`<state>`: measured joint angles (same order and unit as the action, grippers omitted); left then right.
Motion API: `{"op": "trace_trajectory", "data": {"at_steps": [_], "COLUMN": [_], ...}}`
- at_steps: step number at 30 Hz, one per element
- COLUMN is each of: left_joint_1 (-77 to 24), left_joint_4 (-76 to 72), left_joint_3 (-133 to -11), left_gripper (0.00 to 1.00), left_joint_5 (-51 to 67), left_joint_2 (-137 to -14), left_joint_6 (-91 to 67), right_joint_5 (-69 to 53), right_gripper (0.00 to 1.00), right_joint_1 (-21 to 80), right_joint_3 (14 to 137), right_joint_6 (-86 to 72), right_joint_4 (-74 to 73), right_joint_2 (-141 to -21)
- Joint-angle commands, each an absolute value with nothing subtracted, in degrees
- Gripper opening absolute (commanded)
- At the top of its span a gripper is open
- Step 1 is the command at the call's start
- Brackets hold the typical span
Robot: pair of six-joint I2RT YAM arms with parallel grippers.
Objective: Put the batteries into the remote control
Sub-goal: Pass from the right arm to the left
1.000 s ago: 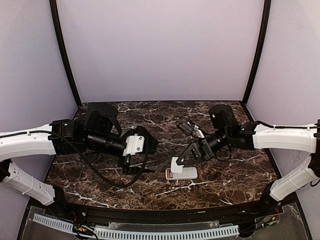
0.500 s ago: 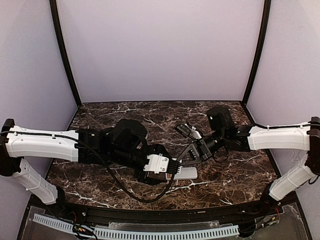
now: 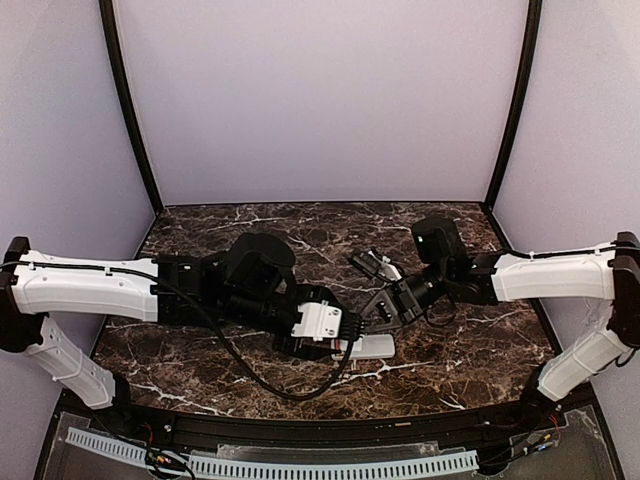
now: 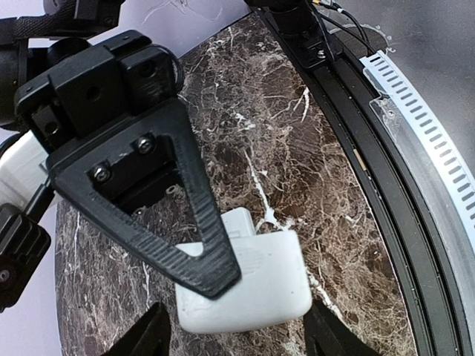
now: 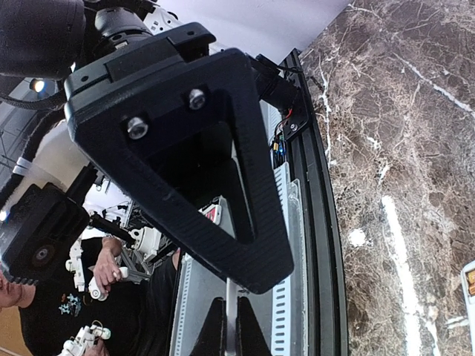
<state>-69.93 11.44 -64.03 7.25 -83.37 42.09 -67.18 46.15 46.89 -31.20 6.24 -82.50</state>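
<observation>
Dark marble table (image 3: 200,360); left gripper (image 4: 237,337) part-open astride white cover above remote (image 4: 260,289); right gripper (image 5: 228,330) closed on that cover; orange label (image 5: 469,280) unreadable.

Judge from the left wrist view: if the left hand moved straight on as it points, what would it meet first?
Probably the white cover, held just ahead of the left hand; the shut right hand holds it, depth unclear.

White arms (image 3: 80,288), black joints (image 3: 262,264), black cables (image 3: 283,398)

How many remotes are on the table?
1: the remote control lies at the table's front middle, battery side up, well below the left gripper's spread fingers. Others may be hidden.
</observation>
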Motion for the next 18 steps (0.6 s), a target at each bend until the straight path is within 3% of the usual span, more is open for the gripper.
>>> {"op": "trace_trajectory", "data": {"at_steps": [1,9,16,17,18], "left_joint_1": [-70.4,-70.7,-70.6,-70.5,-70.5], "left_joint_4": [11.8,12.0,11.5,10.9,10.7], "left_joint_3": [-66.5,-66.6,-66.1,-65.5,-65.2], "left_gripper": [0.6,0.58,0.38,0.35,0.34], "left_joint_5": [9.4,10.2,8.4,8.2,8.2], "left_joint_2": [-84.2,-84.3,-84.3,-84.3,-84.3], "left_joint_6": [41.3,40.1,38.2,37.8,36.7], "right_joint_5": [-67.5,-67.4,-67.2,-67.0,-66.9], "right_gripper": [0.0,0.0,0.0,0.04,0.19], "right_joint_1": [45.9,45.5,45.2,44.9,44.5], "right_joint_3": [46.1,46.0,45.7,45.6,45.4], "right_joint_6": [-31.9,-31.9,-32.0,-32.1,-32.2], "right_joint_4": [8.3,8.4,8.4,8.3,8.2], "right_joint_2": [-83.3,-83.3,-83.7,-83.7,-83.7]}}
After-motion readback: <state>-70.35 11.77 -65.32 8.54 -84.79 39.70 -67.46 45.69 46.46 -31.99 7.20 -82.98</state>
